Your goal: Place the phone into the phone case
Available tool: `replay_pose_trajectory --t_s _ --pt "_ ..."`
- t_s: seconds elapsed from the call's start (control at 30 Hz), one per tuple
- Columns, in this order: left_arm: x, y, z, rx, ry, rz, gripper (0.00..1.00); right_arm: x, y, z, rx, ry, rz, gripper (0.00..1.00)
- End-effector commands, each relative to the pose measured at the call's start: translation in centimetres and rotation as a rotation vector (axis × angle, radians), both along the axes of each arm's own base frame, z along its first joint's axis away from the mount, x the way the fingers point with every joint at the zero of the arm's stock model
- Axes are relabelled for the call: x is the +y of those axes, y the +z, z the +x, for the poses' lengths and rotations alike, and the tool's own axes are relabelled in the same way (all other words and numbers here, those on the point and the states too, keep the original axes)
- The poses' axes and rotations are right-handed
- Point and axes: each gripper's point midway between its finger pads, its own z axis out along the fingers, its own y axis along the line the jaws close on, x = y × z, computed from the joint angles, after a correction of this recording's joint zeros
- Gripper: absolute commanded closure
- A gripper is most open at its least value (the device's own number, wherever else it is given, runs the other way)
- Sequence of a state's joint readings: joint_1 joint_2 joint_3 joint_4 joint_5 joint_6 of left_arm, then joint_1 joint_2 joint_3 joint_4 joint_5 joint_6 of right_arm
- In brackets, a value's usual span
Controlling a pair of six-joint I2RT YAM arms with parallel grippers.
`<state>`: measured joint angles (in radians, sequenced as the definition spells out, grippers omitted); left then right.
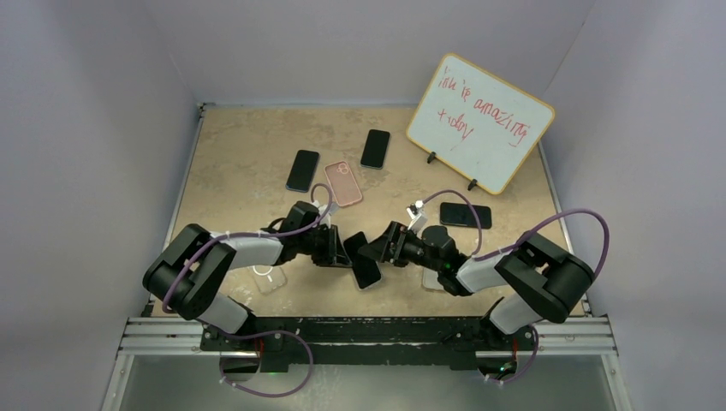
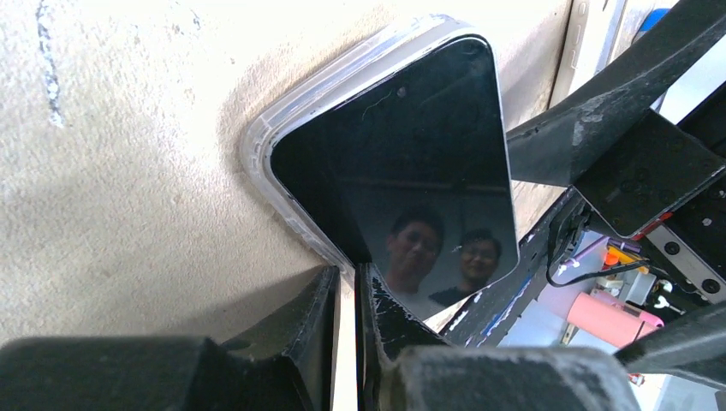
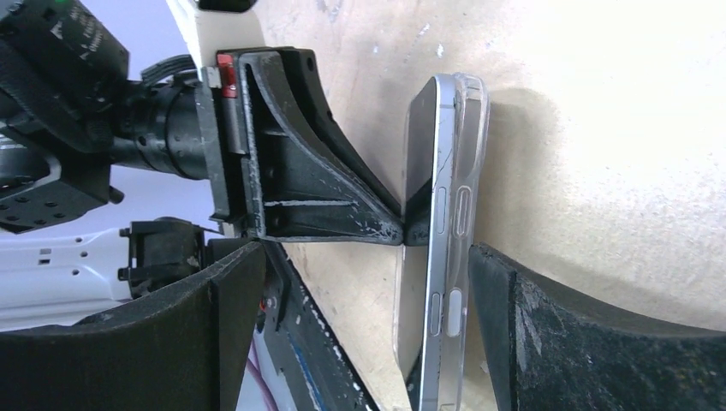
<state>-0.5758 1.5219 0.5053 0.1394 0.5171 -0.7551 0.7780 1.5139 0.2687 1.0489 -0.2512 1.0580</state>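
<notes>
Fingers (image 2: 312, 334) of the left gripper (image 2: 347, 282) are drawn almost together, with only a sliver of gap between them. Their tips are set against the glass side of the phone (image 2: 411, 163), and nothing is seen clamped between them. Fingers (image 3: 556, 342) of the right gripper (image 3: 368, 253) are spread wide and straddle the phone and the clear case (image 3: 473, 120) edge-on. One finger lies just beside the back of the case, the other well apart from the glass. The phone is propped on edge between the two grippers over the near middle of the table (image 1: 248, 145), partly sunk in the case. In the right wrist view its metal side with the buttons shows bare outside the lip, so the seating is judged unfinished. The step is best done as a squeeze: the case back should be braced squarely by the right finger while the glass is pushed by the left tips near the unseated edge, not at the centre. Pressure should be worked along the rim, corner by corner. If the push is made off-axis, the phone could be levered out or the pair tipped over.
</notes>
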Motion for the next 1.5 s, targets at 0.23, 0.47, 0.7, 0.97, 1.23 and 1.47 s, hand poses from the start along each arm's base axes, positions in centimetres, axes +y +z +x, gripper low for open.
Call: replay_pose_trajectory --t_s 0.23,0.47,0.7,0.97,1.23,1.47 --pt "0.6 -0.7 -0.7 -0.024 -0.009 0.027 0.74 2.4 5.0 -2.8 -0.081 0.181 0.186 0.13" --pt "0.7 -0.6 -0.8 -0.028 -0.006 0.029 0.78 3.0 3.6 -2.5 -0.039 0.192 0.153 0.14" --pt "1.2 -1.1 -0.8 -0.033 -0.007 0.060 0.79 3.5 3.5 -2.7 -0.002 0.215 0.179 0.22" --pt "1.0 -0.6 -0.4 -0.042 -0.011 0.059 0.79 3.0 2.3 -2.3 0.028 0.167 0.132 0.47" --pt "0.9 -0.5 -0.5 -0.040 -0.007 0.055 0.78 2.7 1.0 -1.9 0.050 0.143 0.060 0.80" --pt "0.8 -0.5 -0.4 -0.038 -0.004 0.047 0.78 2.6 0.4 -1.2 0.043 0.128 -0.015 0.56"
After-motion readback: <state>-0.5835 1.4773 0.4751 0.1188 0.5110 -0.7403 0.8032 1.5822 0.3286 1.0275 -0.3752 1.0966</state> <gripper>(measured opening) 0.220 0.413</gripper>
